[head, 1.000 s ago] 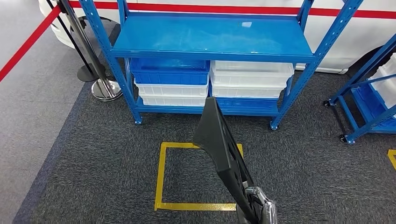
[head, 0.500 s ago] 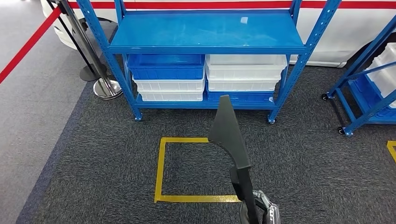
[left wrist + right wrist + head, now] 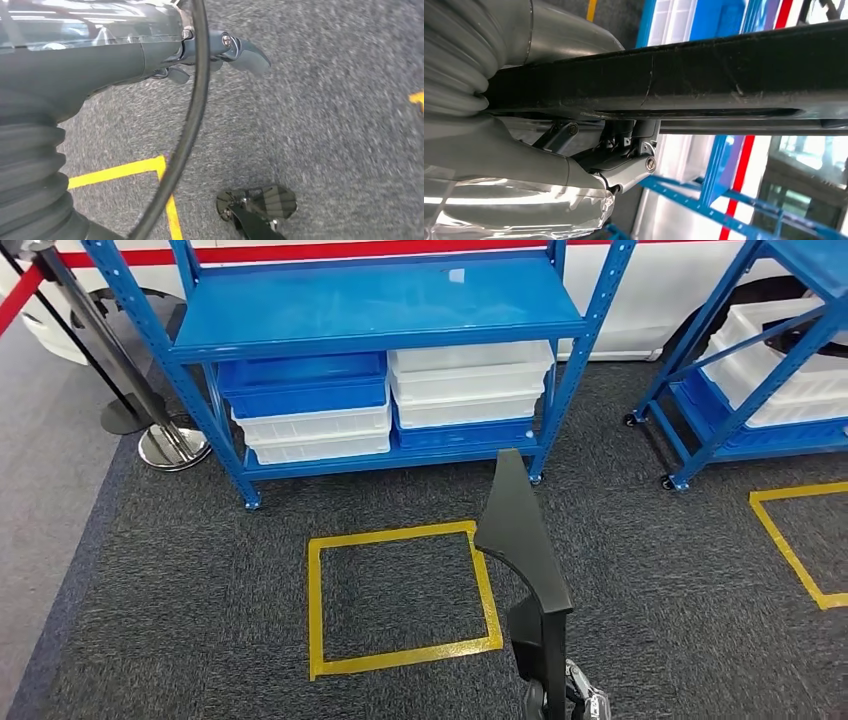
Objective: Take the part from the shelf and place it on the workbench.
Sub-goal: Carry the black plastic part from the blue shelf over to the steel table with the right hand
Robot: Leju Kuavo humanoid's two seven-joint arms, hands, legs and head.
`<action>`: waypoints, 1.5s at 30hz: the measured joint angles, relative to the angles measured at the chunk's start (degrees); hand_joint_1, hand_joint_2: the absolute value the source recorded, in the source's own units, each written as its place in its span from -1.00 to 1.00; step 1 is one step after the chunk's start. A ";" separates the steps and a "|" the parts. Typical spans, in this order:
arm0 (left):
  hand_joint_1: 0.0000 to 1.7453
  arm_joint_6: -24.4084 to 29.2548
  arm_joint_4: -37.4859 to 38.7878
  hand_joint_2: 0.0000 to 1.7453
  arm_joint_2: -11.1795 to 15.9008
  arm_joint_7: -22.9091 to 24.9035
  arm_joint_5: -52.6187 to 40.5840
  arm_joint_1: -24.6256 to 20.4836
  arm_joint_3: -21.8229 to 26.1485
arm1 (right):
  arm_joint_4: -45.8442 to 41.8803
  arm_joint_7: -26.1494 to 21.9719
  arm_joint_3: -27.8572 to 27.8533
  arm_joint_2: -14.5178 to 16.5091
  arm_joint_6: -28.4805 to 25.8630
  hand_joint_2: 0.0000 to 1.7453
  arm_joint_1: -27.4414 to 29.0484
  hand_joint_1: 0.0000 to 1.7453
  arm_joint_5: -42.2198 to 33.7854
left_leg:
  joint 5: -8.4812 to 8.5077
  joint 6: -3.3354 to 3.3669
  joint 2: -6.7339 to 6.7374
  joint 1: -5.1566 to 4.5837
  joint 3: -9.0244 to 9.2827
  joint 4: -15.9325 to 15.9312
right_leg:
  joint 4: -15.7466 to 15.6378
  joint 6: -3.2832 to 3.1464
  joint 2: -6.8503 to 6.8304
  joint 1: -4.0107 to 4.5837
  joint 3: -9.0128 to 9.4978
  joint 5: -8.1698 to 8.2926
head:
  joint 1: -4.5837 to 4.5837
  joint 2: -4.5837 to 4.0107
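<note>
The part (image 3: 520,550) is a long, flat black panel with a pointed upper end. It stands nearly upright in the head view, above the carpet in front of the blue shelf (image 3: 370,310). My right hand (image 3: 578,704) grips its lower end at the bottom edge of that view. In the right wrist view the part (image 3: 724,70) runs as a dark bar across the picture, with my right hand's fingers (image 3: 634,135) closed against it. My left hand (image 3: 235,50) hangs over the grey carpet and holds nothing.
The shelf's bottom level holds stacked blue and white bins (image 3: 390,395). A second blue wheeled rack (image 3: 740,370) stands to the right. A yellow tape square (image 3: 320,600) marks the carpet, and a chrome stanchion base (image 3: 172,445) stands at the left. A white vehicle body runs behind the shelves.
The whole picture has shifted, so the camera moved: the shelf slid left and the right rack came further into view. The part stays in my right hand, now more upright.
</note>
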 joint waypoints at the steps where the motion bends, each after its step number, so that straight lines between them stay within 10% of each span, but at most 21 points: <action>1: -1.00 -0.12 0.00 1.00 0.00 0.10 -0.15 -0.08 0.00 | -0.09 -0.09 -0.30 0.31 0.33 1.00 0.11 1.00 0.13 | -0.26 -0.28 0.49 -0.15 -0.02 0.31 | -3.74 -0.20 -1.41 0.24 1.89 1.34 | 0.01 0.00; 5: -1.00 -0.27 0.00 1.00 0.00 0.40 -0.44 -0.33 0.00 | -0.55 -0.54 -1.55 1.77 1.15 1.00 0.62 1.00 0.48 | -0.79 -1.32 2.70 -0.64 -0.19 0.98 | -7.98 -1.87 -2.37 0.74 3.18 1.90 | -0.02 0.00; 8: -1.00 -0.28 0.01 1.00 -0.05 0.44 -0.59 -0.59 -0.02 | -0.71 -0.58 -2.24 2.54 1.32 1.00 1.06 1.00 0.61 | -3.57 -2.06 -0.29 -0.26 -1.34 4.14 | -8.38 -2.96 -0.56 0.52 2.94 2.38 | -0.02 0.00; 12: -1.00 -0.34 0.02 1.00 0.04 0.62 -0.53 -0.18 -0.01 | -0.81 -0.63 -2.77 3.22 2.07 1.00 1.11 1.00 0.98 | -9.30 -2.26 -3.38 -0.08 -7.30 17.44 | -8.23 -3.60 2.28 0.66 2.58 2.69 | -0.02 0.00; 16: -1.00 -0.46 0.02 1.00 0.13 0.79 -0.22 -0.22 0.05 | -0.74 -0.88 -3.21 3.57 2.68 1.00 1.05 1.00 1.43 | -2.34 -1.53 -6.15 -0.01 -3.40 8.08 | -7.75 -3.51 5.40 0.66 2.62 2.76 | -0.02 0.00; 19: -1.00 -0.60 0.04 1.00 0.28 0.96 -0.13 -0.20 0.21 | -0.54 -1.04 -3.38 3.92 2.88 1.00 0.77 1.00 1.63 | -1.03 -1.02 -9.74 0.02 -1.29 2.42 | -7.35 -2.51 7.51 0.39 1.67 3.27 | -0.02 0.00; 22: -1.00 -0.63 0.04 1.00 0.28 0.97 -0.12 -0.29 0.25 | -0.38 -1.18 -3.59 4.14 2.87 1.00 0.80 1.00 1.82 | -0.32 -0.36 -7.72 0.16 -1.21 1.48 | -6.91 -1.19 7.98 0.34 0.67 3.41 | -0.01 0.00; 25: -1.00 -0.89 0.04 1.00 0.27 0.91 -0.02 -0.19 0.38 | -0.02 -1.42 -3.72 4.19 2.91 1.00 0.27 1.00 2.03 | 0.23 0.20 -4.89 0.25 -1.39 0.95 | 0.53 -0.47 3.26 0.55 -2.83 -1.34 | 0.01 0.00; 28: -1.00 -1.35 0.04 1.00 0.30 0.88 0.14 -0.04 0.83 | 0.95 -1.60 -3.82 4.19 2.92 1.00 -0.53 1.00 2.15 | 0.22 0.26 -1.86 0.10 -1.72 1.00 | 7.72 -0.01 1.64 0.11 -5.63 -3.99 | 0.00 0.00; 33: -1.00 -1.43 0.04 1.00 0.30 0.79 0.17 -0.36 1.27 | 2.26 -1.67 -3.89 4.20 2.90 1.00 -1.63 1.00 2.23 | -0.17 -0.49 1.47 -0.20 -1.21 1.22 | -7.41 -0.93 -3.04 0.51 3.79 1.45 | -0.01 0.00; 36: -1.00 -1.43 0.04 1.00 0.32 0.75 0.20 -0.59 1.32 | 2.70 -1.78 -3.93 4.24 2.80 1.00 -1.91 1.00 2.23 | -0.41 -1.33 2.94 -0.36 -0.88 1.27 | -8.43 -2.05 -2.03 0.82 3.83 1.68 | -0.01 0.00; 39: -1.00 -1.55 0.05 1.00 0.33 0.70 0.24 -0.66 1.35 | 3.28 -1.84 -3.72 4.26 2.43 1.00 -2.41 1.00 2.17 | -3.56 -2.08 -0.47 -0.06 -2.44 5.25 | -9.07 -3.26 -0.30 0.42 3.64 2.42 | -0.02 0.00; 42: -1.00 -1.62 0.07 1.00 0.43 0.73 0.23 -0.23 1.58 | 3.79 -1.67 -3.16 4.25 1.86 1.00 -3.06 1.00 1.69 | -8.48 -2.23 -3.30 0.02 -7.16 16.02 | -8.99 -3.74 1.80 0.59 3.28 2.70 | -0.02 0.00; 45: -1.00 -1.62 0.07 1.00 0.46 0.72 0.09 -0.12 1.73 | 4.13 -1.31 -2.84 4.17 1.58 1.00 -3.13 1.00 1.13 | -5.41 -2.17 -3.89 0.09 -6.82 14.75 | -8.47 -3.67 4.12 0.64 3.20 2.67 | -0.02 0.00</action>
